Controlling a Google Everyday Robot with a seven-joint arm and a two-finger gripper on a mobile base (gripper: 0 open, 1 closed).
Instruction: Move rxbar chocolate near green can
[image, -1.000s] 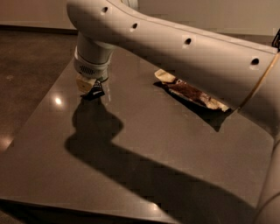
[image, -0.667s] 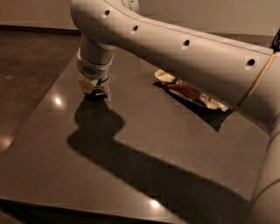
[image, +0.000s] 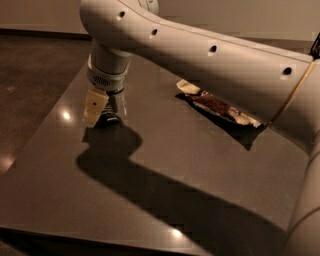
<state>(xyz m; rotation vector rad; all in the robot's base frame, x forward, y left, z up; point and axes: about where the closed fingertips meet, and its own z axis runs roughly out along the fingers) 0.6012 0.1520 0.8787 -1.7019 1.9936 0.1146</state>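
My gripper (image: 106, 116) hangs from the wrist over the left part of the dark table (image: 165, 170), its tips close to the surface. It is open over a small dark wrapper with pale lettering, the rxbar chocolate (image: 108, 119), of which only the lower end shows between the fingers (image: 93, 106). The green can is not in view; the thick white arm (image: 210, 55) crosses the top of the picture and hides the table's far side.
A cream-and-brown chip bag (image: 217, 105) lies flat at the table's right rear, beside the arm. The table's left edge (image: 35, 135) drops to a brown floor. The arm's shadow falls across the middle of the table.
My gripper has opened fully and stayed nearly in place. The chip bag has not moved.
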